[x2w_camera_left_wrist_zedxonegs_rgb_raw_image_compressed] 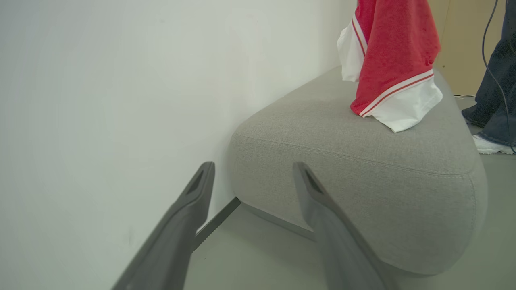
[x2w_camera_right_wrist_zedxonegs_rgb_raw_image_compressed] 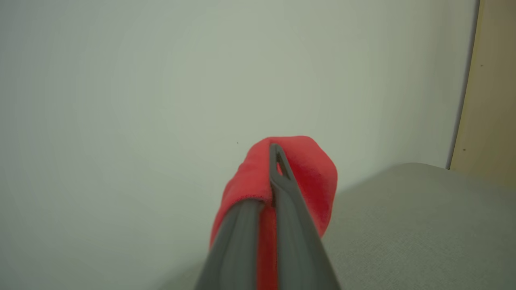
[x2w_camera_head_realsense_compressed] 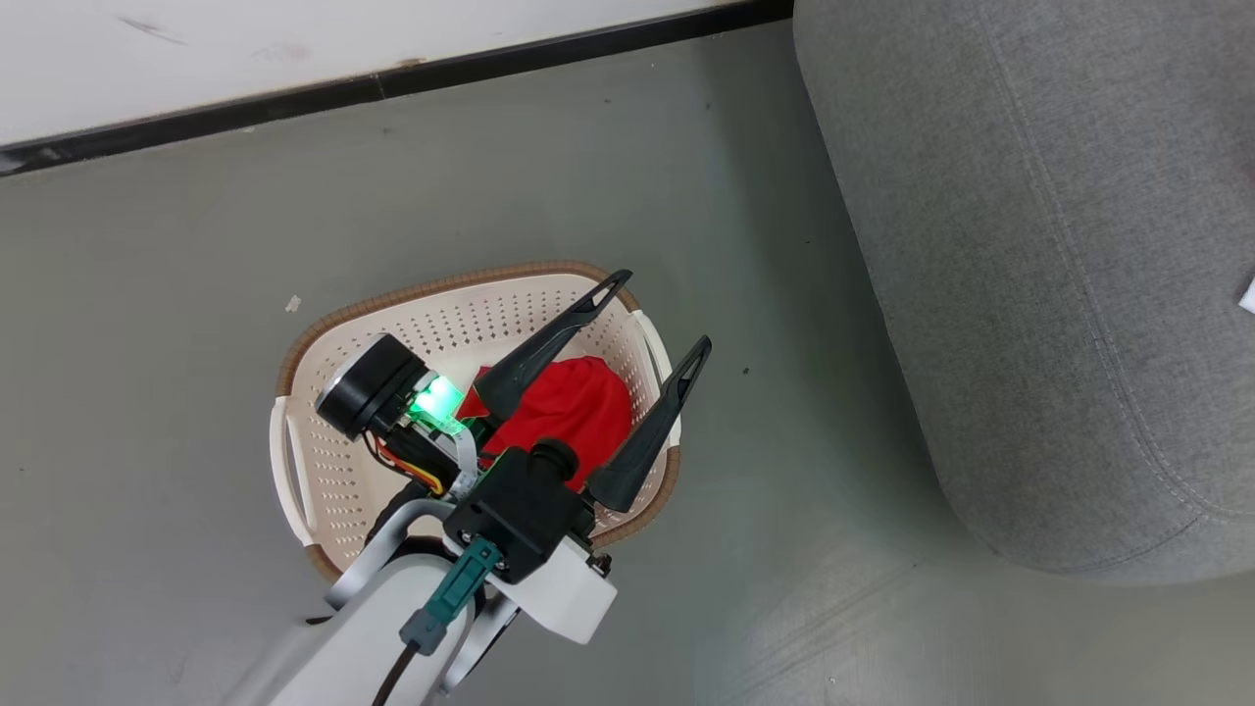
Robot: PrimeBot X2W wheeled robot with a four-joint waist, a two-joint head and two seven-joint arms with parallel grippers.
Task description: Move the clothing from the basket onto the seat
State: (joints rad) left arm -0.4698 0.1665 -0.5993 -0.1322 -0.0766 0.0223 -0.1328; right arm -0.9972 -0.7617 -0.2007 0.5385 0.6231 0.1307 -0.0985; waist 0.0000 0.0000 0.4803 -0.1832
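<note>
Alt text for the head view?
The open left gripper hangs above a basket that holds a red garment. The basket stands on a grey floor, with a grey seat to the right, apart from it.

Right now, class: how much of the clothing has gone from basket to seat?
Done: nothing released on the seat yet. In hand: the right gripper is shut on one red garment, which hangs over the seat. Left: another red garment lies in the basket beneath the open left gripper.
</note>
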